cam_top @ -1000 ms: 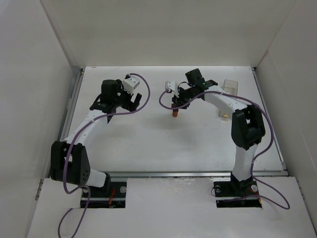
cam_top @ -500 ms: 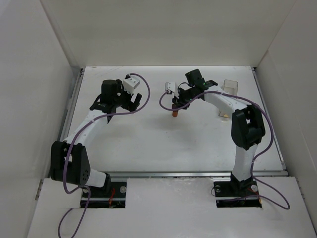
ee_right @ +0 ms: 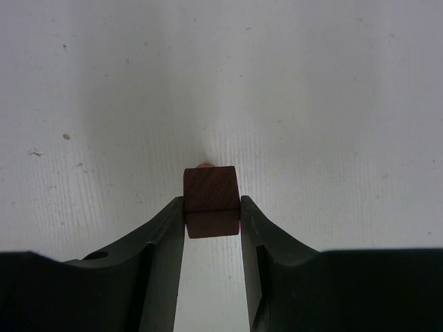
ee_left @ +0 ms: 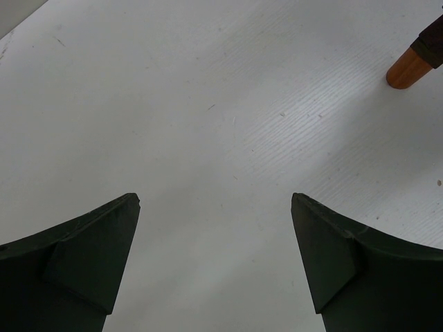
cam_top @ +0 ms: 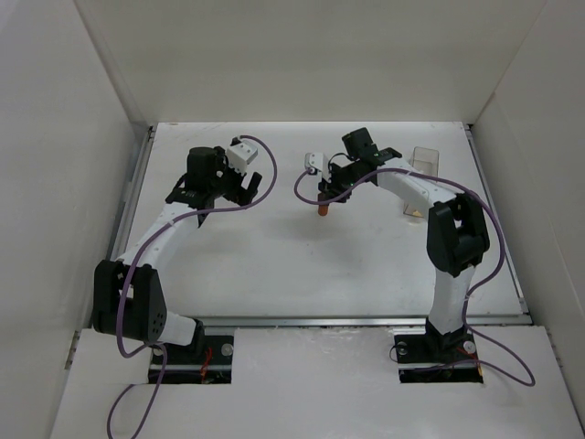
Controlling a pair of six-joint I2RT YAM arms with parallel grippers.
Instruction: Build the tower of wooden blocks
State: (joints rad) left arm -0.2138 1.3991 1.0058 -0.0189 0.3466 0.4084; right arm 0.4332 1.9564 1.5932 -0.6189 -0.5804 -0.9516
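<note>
My right gripper (ee_right: pixel 212 207) is shut on the dark brown cube (ee_right: pixel 211 188). It holds the cube right over the orange-brown cylinder, of which only a sliver (ee_right: pixel 205 164) shows behind it. In the top view the cylinder (cam_top: pixel 323 210) stands upright on the table under the right gripper (cam_top: pixel 325 196). I cannot tell whether the cube rests on it. My left gripper (cam_top: pixel 258 189) is open and empty, to the left of the stack. The left wrist view shows the wide-apart fingers (ee_left: pixel 90 242) over bare table, with the cylinder (ee_left: pixel 408 69) and the cube (ee_left: pixel 433 40) at the top right.
A clear plastic container (cam_top: pixel 423 160) stands at the back right, beyond the right arm. A small yellowish piece (cam_top: pixel 413 212) lies inside it, next to the right forearm. White walls close in the table on three sides.
</note>
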